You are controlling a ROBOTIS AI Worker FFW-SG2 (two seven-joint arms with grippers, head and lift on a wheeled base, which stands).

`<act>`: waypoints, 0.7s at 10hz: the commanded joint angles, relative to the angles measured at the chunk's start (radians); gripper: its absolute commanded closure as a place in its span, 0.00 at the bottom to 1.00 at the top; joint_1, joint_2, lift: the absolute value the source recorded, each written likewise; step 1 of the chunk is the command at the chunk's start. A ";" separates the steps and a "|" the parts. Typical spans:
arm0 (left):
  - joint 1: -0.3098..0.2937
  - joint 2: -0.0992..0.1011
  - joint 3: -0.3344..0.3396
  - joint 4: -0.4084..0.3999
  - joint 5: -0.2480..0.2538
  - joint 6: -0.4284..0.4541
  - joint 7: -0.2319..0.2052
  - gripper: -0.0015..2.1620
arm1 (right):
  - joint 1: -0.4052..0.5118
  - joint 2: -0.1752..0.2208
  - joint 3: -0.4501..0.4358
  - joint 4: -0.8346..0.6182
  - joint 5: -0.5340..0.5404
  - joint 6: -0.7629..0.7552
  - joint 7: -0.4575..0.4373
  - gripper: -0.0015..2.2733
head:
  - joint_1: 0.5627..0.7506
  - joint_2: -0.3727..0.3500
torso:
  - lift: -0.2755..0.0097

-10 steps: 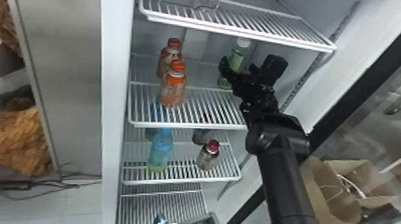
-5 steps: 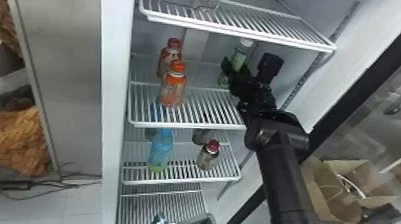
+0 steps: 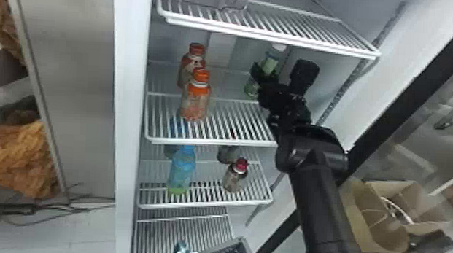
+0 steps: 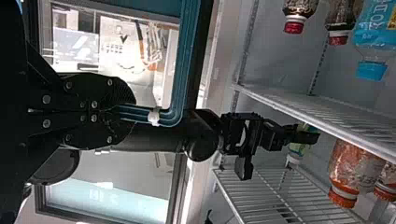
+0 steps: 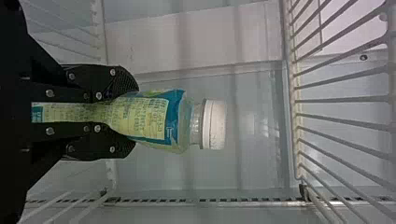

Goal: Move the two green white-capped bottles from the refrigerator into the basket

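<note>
In the head view my right gripper point(image 3: 265, 75) is on the upper middle shelf, at the green white-capped bottle point(image 3: 271, 64), which leans slightly. The right wrist view has my right gripper point(image 5: 133, 115) shut on this bottle point(image 5: 152, 117), its label pinched between both fingers and the white cap beyond the fingertips. My left gripper point(image 4: 126, 112) is shut on a teal tubular handle point(image 4: 180, 70). At the head view's bottom edge stands the grey-rimmed basket point(image 3: 221, 246), partly cut off. A second green white-capped bottle cannot be made out.
Two orange-capped bottles point(image 3: 194, 101) stand left on the same shelf point(image 3: 229, 122). Below are a blue bottle point(image 3: 183, 170) and a red-capped one point(image 3: 235, 175). Another shelf point(image 3: 277, 31) hangs over the bottle. The open door point(image 3: 413, 88) and a cardboard box point(image 3: 375, 222) are right.
My right gripper has shifted slightly left in the head view, and the green bottle's cap has tipped a little to the right. The basket has risen slightly at the bottom edge.
</note>
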 commanded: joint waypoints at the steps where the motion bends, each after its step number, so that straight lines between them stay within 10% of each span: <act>1: 0.000 0.001 0.000 0.000 0.000 0.000 0.000 0.56 | 0.028 0.000 0.000 -0.031 0.000 -0.012 0.000 0.46 | 0.70 0.03 | 0.95; 7: 0.010 0.001 0.006 0.000 0.004 -0.005 0.000 0.56 | 0.176 0.003 0.008 -0.237 0.058 0.057 0.000 0.46 | 0.70 0.03 | 0.95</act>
